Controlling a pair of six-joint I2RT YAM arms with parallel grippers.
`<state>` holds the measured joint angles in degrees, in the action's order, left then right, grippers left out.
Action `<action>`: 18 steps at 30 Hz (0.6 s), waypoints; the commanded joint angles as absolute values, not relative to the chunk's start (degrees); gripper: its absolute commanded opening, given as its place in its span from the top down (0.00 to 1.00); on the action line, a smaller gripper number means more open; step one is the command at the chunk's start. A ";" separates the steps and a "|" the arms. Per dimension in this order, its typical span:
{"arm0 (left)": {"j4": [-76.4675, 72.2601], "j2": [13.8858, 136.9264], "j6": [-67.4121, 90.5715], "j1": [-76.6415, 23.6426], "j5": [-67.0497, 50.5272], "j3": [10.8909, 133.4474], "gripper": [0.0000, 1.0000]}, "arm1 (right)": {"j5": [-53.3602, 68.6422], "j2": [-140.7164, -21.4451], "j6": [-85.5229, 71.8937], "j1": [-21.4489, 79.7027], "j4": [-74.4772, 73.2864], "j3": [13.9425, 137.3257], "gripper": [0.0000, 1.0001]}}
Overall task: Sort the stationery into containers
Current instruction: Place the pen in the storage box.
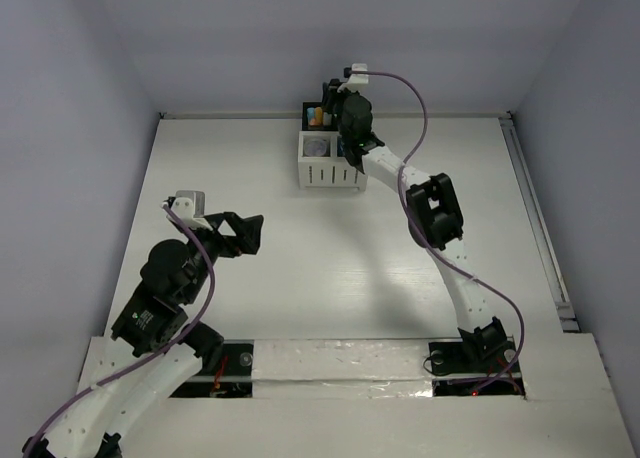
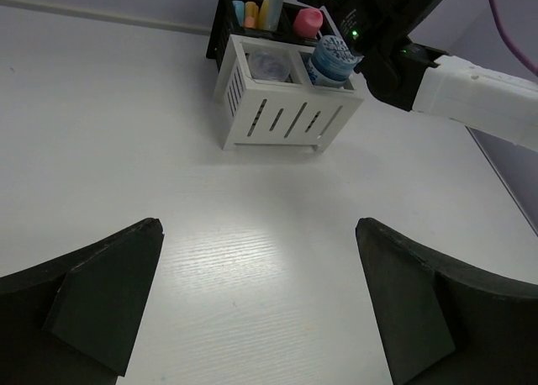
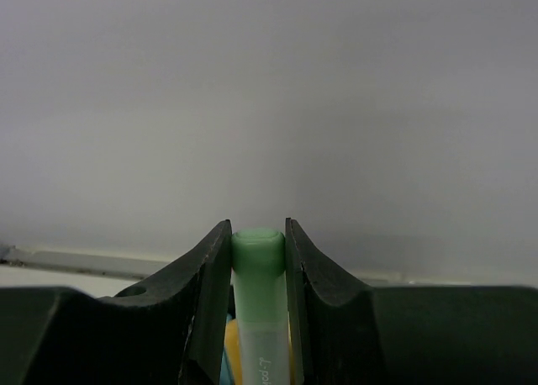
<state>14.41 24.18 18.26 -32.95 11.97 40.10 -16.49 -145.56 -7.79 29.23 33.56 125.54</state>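
The organiser [image 1: 330, 171], two white slatted bins in front and two black bins behind, stands at the far middle of the table. My right gripper [image 1: 341, 108] hovers over its back black bins, shut on an upright green stub [image 3: 258, 271] between the jaws [image 3: 258, 238]. A yellow stub [image 3: 228, 351] shows just below it. In the left wrist view the organiser [image 2: 286, 120] holds a blue-white roll [image 2: 334, 55], a pale roll [image 2: 269, 64], a pink stub [image 2: 308, 21] and yellow and orange stubs [image 2: 256, 13]. My left gripper [image 1: 247, 234] is open and empty, high over bare table [image 2: 258, 234].
The right arm [image 2: 471, 87] reaches across the table's right half to the organiser. The grey back wall rises right behind the organiser. A rail [image 1: 535, 218] runs along the table's right edge.
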 commanded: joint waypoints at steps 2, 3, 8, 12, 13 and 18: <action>11.95 24.35 17.49 -32.52 10.37 39.46 0.01 | -14.94 -143.70 -8.09 29.44 37.00 126.47 1.00; 12.04 24.26 17.49 -32.52 10.46 39.46 0.01 | -14.77 -143.53 -8.09 29.44 36.91 126.30 1.00; 11.78 24.17 17.40 -31.99 10.02 39.55 0.01 | -12.40 -140.72 -8.26 29.44 38.50 122.88 0.37; 11.95 24.17 17.49 -31.46 10.28 39.55 0.01 | -11.08 -136.77 -8.26 29.44 37.71 122.78 0.21; 12.04 24.08 17.49 -31.46 10.46 39.55 0.01 | -10.81 -136.32 -8.17 29.44 36.23 123.31 0.13; 12.30 23.29 17.67 -30.94 11.07 39.55 0.01 | -9.06 -130.53 -9.14 29.44 33.75 120.35 0.00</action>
<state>14.39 24.14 18.17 -31.70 10.74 39.79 -11.07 -139.83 -8.78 29.23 31.48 121.78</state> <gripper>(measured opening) 0.992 0.985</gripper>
